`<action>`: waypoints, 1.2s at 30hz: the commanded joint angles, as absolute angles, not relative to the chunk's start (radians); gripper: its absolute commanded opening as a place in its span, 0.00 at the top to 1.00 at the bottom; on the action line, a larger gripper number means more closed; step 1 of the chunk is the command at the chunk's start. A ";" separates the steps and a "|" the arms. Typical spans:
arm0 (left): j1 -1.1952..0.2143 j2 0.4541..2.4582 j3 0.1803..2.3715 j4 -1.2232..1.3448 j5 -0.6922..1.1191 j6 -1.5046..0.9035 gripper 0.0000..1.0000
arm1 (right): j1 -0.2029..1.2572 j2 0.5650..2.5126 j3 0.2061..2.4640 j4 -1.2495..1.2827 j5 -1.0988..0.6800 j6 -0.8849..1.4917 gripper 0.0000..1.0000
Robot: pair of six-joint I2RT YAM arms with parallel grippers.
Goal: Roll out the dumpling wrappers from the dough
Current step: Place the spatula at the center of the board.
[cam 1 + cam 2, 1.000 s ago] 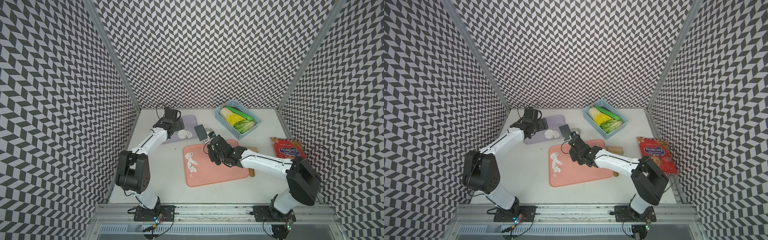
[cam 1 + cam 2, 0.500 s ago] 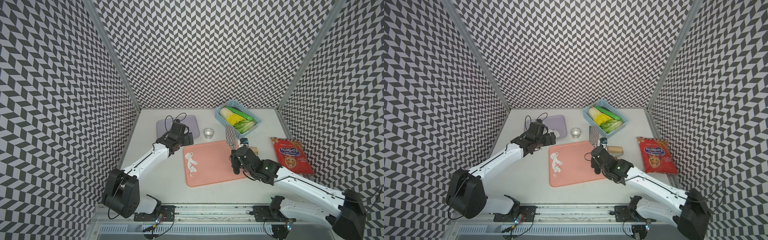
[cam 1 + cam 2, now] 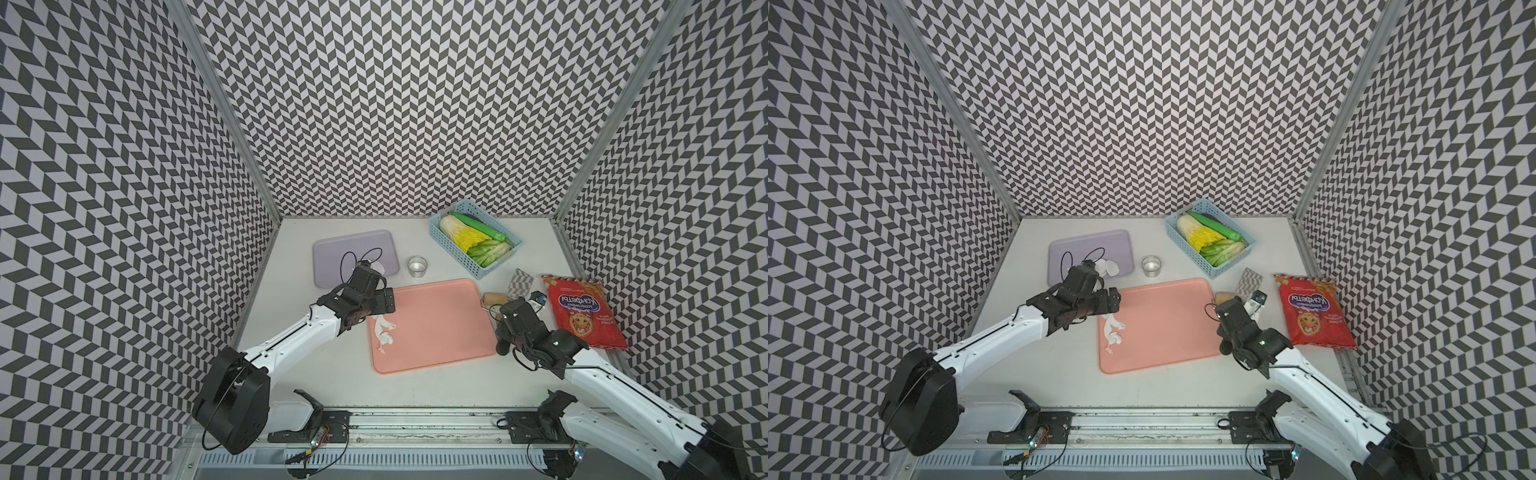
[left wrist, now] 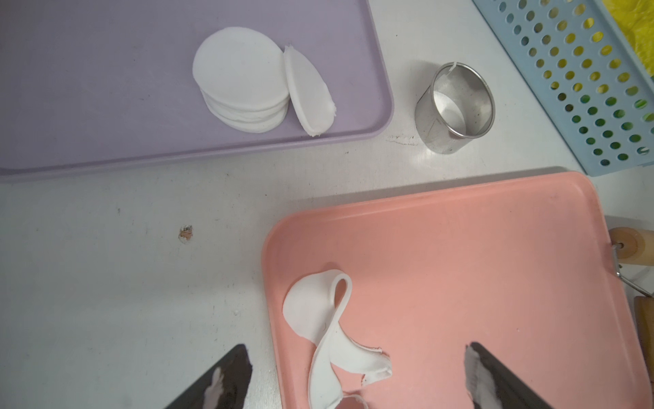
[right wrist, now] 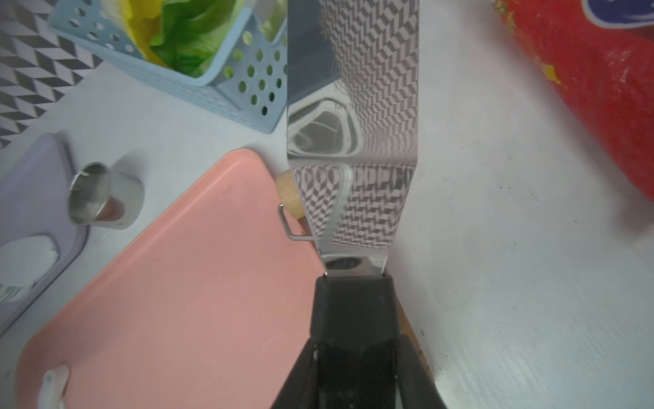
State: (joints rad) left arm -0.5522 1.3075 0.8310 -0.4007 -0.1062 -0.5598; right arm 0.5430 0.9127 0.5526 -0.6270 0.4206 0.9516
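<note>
- White tabletop (image 3: 415, 390) carries everything, closed in by chevron-patterned walls (image 3: 395, 104).
- The pink tray (image 3: 436, 324) lies in the middle, between the two arms.
- The purple tray (image 3: 353, 245) sits behind it on the left arm's side, apart from the pink tray.
- A blue perforated basket (image 3: 484, 268) stands at the back, filled with leafy vegetables (image 3: 469, 241).
- A red snack bag (image 3: 584, 311) lies flat near the right-hand wall.
- The left gripper (image 4: 355, 348) hovers over the pink tray's left edge. Its fingers are spread wide and hold nothing: one tip shows over bare table, its mate over the tray.
- The right gripper (image 5: 357, 371) is clamped on the black handle of a metal spatula (image 5: 354, 141). The mirror-bright blade points toward the basket, just off the pink tray's right edge.
- A wooden roller (image 3: 492, 299) lies beside that same edge, partly hidden behind the spatula in the right wrist view.
- A metal ring cup (image 4: 456, 109) stands upright on the table between the purple tray and the basket.
- The dumpling wrappers (image 4: 240, 67) are stacked on the purple tray near the corner closest to the ring cup. One more leans against the stack's side.
- The dough (image 4: 332, 340), curled ragged white strips, lies on the pink tray along its left edge. In the wrist view it sits between the fingers of the left gripper.
</note>
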 commanded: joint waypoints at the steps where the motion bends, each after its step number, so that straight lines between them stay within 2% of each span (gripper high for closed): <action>1: -0.555 1.279 0.814 -0.370 -0.089 -0.572 0.05 | 0.491 0.917 0.514 -0.572 0.374 0.985 1.00; 19: -0.557 1.273 0.767 -0.345 -0.076 -0.591 0.05 | 0.384 0.933 0.341 -0.527 0.258 1.100 0.98; 22: -0.557 1.273 0.767 -0.350 -0.083 -0.592 0.04 | 0.380 0.951 0.337 -0.506 0.246 1.088 0.83; 28: -0.557 1.268 0.772 -0.366 -0.102 -0.594 0.04 | 0.379 0.966 0.376 -0.510 0.233 1.052 0.43; 30: -0.557 1.263 0.781 -0.377 -0.116 -0.593 0.02 | 0.379 0.969 0.413 -0.534 0.218 1.029 0.35; 36: -0.544 1.250 0.849 -0.435 -0.191 -0.580 0.00 | 0.380 0.934 0.524 -0.565 0.193 0.959 0.30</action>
